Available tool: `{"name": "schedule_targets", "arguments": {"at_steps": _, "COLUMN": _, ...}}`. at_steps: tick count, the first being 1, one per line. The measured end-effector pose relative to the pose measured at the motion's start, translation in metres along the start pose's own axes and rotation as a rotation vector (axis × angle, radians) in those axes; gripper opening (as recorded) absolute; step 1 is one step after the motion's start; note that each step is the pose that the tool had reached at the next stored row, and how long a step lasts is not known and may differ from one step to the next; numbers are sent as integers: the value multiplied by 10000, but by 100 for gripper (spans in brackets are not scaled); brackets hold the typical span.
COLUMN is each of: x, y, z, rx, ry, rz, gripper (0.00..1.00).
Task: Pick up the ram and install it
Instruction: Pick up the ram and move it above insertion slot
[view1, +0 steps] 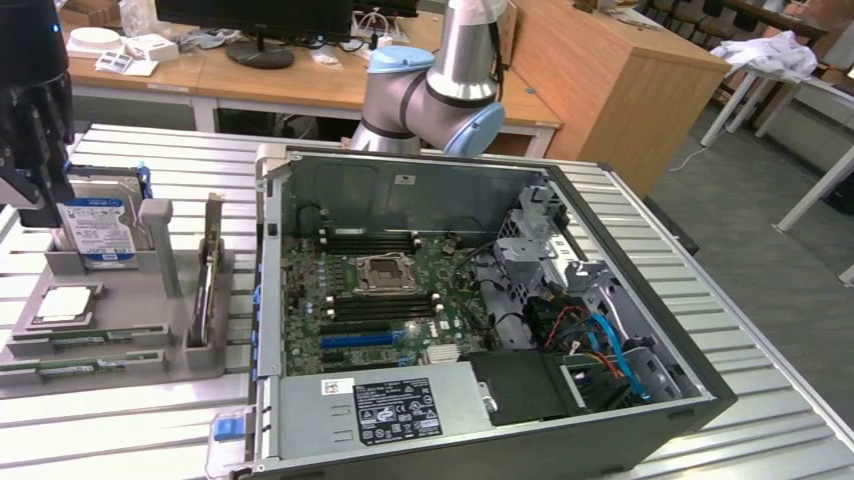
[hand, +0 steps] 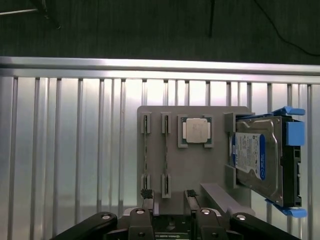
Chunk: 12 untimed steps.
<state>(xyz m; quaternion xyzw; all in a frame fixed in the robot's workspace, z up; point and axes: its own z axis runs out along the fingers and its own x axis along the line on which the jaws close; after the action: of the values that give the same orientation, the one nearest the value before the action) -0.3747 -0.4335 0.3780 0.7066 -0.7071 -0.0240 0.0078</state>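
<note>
Step in hand: the approach to the ram (view1: 74, 344). You are over one end of the grey holder (hand: 192, 165), and nothing has been lifted.
Jaws: apart and empty. The fingertips (hand: 146, 194) hang above the holder and touch nothing.
Where the ram is: it stands on edge in a holder slot on the bench (hand: 75, 150), with a second ram (view1: 60, 368) just beside it. Neither is in the computer case (view1: 627, 430).
Neighbours: the processor (hand: 196, 131) lies beside the ram slots, and the hard drive (hand: 255, 160) stands beyond it.
Alignment, as judged: one slot line appears to fall between the fingertips, and the other lies about under a fingertip.
Doing it well: centre a single stick between the pads before you descend. Close on its flat faces, stay clear of the neighbouring stick and the slot posts, and draw it straight up without tilting.
Risk, as judged: a fingertip landing on the other stick's edge.
Count, rams: two, as far as can be told edge-on.
Count, processors: one.
Count, hard drives: one.
Count, holders: one.
Count, computer cases: one, open, with the motherboard (view1: 340, 300) exposed.
</note>
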Motion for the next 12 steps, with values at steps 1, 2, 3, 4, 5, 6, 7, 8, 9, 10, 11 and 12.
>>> {"name": "schedule_targets", "arguments": {"at_steps": 1, "x": 0, "y": 0, "z": 10, "rx": 0, "ry": 1, "rz": 1, "gripper": 37}}
{"name": "schedule_targets", "arguments": {"at_steps": 2, "x": 0, "y": -1, "z": 19, "rx": -1, "ry": 1, "rz": 0, "gripper": 37}}
{"name": "schedule_targets", "arguments": {"at_steps": 3, "x": 1, "y": -1, "z": 31, "rx": 0, "ry": 1, "rz": 0, "gripper": 37}}
{"name": "schedule_targets", "arguments": {"at_steps": 4, "x": 1, "y": -2, "z": 41, "rx": 0, "ry": 1, "rz": 0, "gripper": 37}}
{"name": "schedule_targets", "arguments": {"at_steps": 5, "x": 1, "y": -2, "z": 51, "rx": -1, "ry": 1, "rz": 0, "gripper": 37}}
{"name": "schedule_targets", "arguments": {"at_steps": 6, "x": 2, "y": -3, "z": 63, "rx": 0, "ry": 1, "rz": 0, "gripper": 37}}
{"name": "schedule_targets", "arguments": {"at_steps": 7, "x": 2, "y": -5, "z": 108, "rx": 0, "ry": 1, "rz": 0, "gripper": 37}}
{"name": "schedule_targets", "arguments": {"at_steps": 8, "x": 3, "y": -6, "z": 124, "rx": 0, "ry": 1, "rz": 0, "gripper": 37}}
{"name": "schedule_targets", "arguments": {"at_steps": 9, "x": 3, "y": -6, "z": 132, "rx": 0, "ry": 1, "rz": 0, "gripper": 37}}
{"name": "schedule_targets", "arguments": {"at_steps": 10, "x": 3, "y": -6, "z": 139, "rx": 0, "ry": 1, "rz": 0, "gripper": 37}}
{"name": "schedule_targets", "arguments": {"at_steps": 11, "x": 3, "y": -7, "z": 146, "rx": 0, "ry": 1, "rz": 0, "gripper": 37}}
{"name": "schedule_targets", "arguments": {"at_steps": 12, "x": 4, "y": -7, "z": 153, "rx": 0, "ry": 1, "rz": 0, "gripper": 37}}
